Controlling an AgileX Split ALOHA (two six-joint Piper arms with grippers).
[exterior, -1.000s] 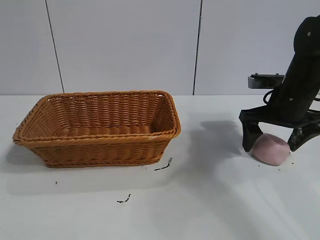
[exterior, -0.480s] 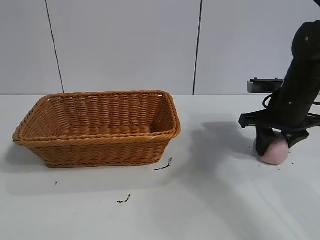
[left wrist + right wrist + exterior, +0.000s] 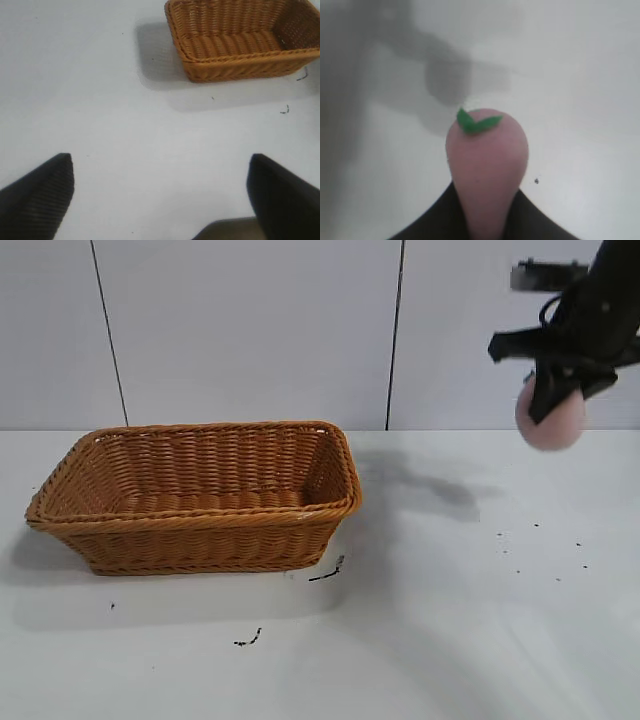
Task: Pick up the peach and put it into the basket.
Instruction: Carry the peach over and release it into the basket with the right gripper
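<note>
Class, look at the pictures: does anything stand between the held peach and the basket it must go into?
Nothing visible does. The right gripper holds the peach high above the table, and only bare tabletop with small dark specks lies between it and the open, empty basket.

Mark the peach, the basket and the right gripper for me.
peach (image 3: 556,426): exterior view, on its pink lower side below the fingers.
basket (image 3: 200,522): exterior view, on the braided front rim.
right gripper (image 3: 556,386): exterior view, midway between the fingertips clamping the peach, high above the table.
</note>
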